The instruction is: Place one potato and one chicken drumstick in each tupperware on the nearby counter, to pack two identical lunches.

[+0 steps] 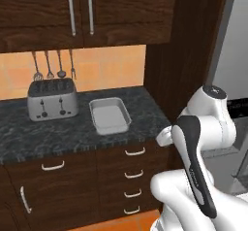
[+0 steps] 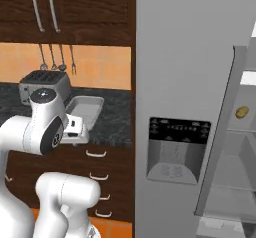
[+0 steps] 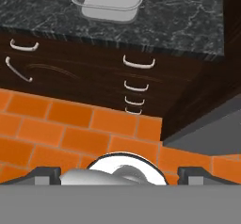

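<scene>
The counter (image 1: 72, 133) carries one empty tupperware (image 1: 110, 116) beside the toaster (image 1: 52, 99). A potato (image 2: 242, 112) is seen in the open fridge (image 2: 235, 147), well right of the gripper (image 3: 120, 173), which is spread wide and holds nothing.

One pale grey tray (image 1: 110, 115) is seen lying flat on the dark speckled tabletop (image 1: 58, 135), just beside a toaster. The tray is shallow, with rounded corners and a raised rim, and nothing is seen inside it. It sits near the right end of the tabletop. A small yellowish potato (image 2: 242, 112) is seen far off to the right, resting on a shelf in the open fridge.
</scene>
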Robot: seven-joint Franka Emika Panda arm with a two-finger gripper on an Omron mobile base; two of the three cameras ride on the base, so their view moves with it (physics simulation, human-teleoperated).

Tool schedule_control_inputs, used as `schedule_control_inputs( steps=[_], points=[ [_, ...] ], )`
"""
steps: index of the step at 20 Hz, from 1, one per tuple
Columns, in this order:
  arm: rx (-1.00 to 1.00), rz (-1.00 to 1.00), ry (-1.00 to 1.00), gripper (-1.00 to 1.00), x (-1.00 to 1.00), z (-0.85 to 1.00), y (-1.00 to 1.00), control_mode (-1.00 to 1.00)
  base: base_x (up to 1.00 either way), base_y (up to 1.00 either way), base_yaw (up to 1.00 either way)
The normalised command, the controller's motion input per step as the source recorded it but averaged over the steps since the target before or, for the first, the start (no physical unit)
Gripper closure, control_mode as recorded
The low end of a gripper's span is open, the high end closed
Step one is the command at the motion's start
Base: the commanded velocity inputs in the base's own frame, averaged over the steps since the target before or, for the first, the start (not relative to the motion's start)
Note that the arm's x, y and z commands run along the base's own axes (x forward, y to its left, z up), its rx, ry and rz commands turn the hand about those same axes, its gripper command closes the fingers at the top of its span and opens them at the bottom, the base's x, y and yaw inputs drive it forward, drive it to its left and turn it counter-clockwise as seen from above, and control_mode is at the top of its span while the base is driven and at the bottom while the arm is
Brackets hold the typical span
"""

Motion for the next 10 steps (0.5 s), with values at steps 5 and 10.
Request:
schedule_control_inputs(
  steps=[5, 10],
  points=[
    [0.00, 0.00, 0.00, -1.00, 0.00, 0.00, 0.00, 1.00, 0.00, -1.00, 0.03],
    [0.00, 0.00, 0.00, -1.00, 0.00, 0.00, 0.00, 1.00, 0.00, -0.95, 0.05]
  ],
)
